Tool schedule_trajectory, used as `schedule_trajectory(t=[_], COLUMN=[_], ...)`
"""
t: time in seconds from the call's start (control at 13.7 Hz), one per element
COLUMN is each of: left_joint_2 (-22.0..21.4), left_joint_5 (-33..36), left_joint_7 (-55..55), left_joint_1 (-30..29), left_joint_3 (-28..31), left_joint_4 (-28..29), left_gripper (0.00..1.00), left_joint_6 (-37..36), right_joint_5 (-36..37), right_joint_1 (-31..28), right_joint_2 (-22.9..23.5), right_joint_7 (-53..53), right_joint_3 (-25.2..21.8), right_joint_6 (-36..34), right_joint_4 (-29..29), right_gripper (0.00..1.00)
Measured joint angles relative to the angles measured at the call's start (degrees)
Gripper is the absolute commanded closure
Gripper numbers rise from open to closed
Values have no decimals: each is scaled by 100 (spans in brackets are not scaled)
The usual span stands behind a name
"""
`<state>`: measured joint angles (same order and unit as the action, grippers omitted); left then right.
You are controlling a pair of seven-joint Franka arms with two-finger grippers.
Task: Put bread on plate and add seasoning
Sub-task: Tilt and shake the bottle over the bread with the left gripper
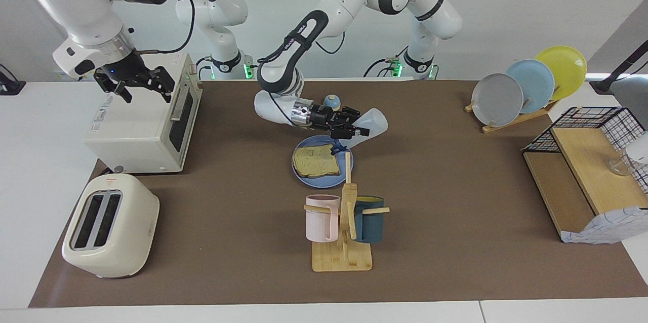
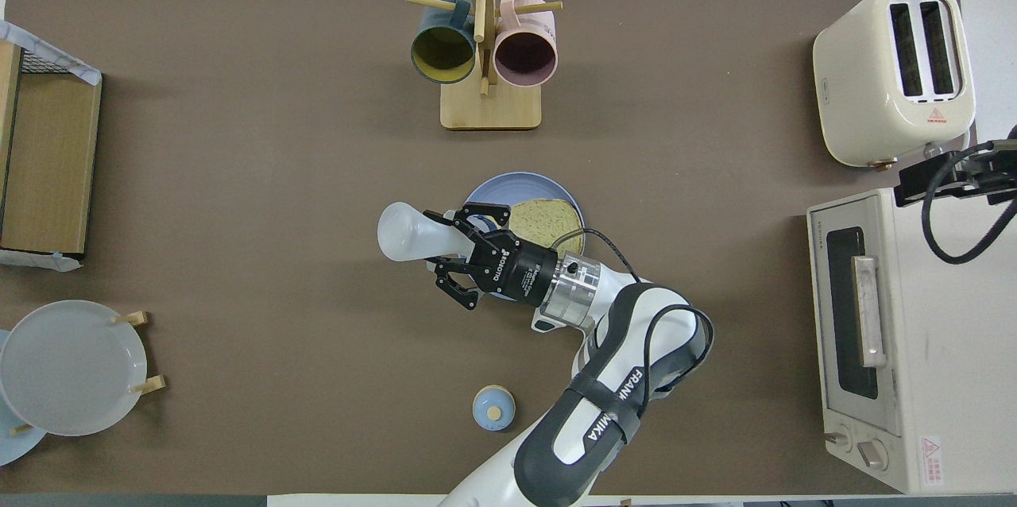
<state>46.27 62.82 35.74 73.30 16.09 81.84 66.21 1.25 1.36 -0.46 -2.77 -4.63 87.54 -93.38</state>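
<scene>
The bread point(image 1: 316, 161) lies flat on the blue plate point(image 1: 324, 180) in the middle of the table; both also show in the overhead view, bread point(image 2: 544, 221) on plate point(image 2: 508, 181). My left gripper point(image 1: 349, 130) is shut on the seasoning bottle point(image 1: 373, 123) and holds it tipped over above the plate's edge, its dark cap point(image 1: 339, 150) pointing down at the bread's corner. In the overhead view the left gripper point(image 2: 465, 253) covers part of the plate, and the bottle's pale body point(image 2: 409, 230) sticks out toward the left arm's end. My right gripper point(image 1: 144, 91) waits open above the toaster oven.
A blue-domed bell point(image 1: 332, 102) stands nearer to the robots than the plate. A mug tree point(image 1: 347, 221) with a pink and a dark mug stands farther out. A toaster oven point(image 1: 147, 125) and toaster point(image 1: 109, 224) sit at the right arm's end; racked plates point(image 1: 526, 85) and a wire shelf point(image 1: 587, 171) at the left arm's end.
</scene>
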Motion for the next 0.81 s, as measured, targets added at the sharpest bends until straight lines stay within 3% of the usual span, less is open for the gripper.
schedule_trajectory(t=[0.44,0.81], left_joint_2=[-20,-55], left_joint_5=[658,639], left_joint_7=[9,10], left_joint_1=[-516,-434], left_joint_3=[220,160], left_joint_4=[250,251], left_gripper=[100,100], left_joint_6=[944,984], right_joint_5=[-4,-4], right_joint_1=[7,11], right_joint_2=[-1,-1], right_joint_7=[-2,-2], right_joint_3=[0,-2], right_joint_6=[-4,-4], right_joint_4=[-9,-15], right_gripper=[0,0])
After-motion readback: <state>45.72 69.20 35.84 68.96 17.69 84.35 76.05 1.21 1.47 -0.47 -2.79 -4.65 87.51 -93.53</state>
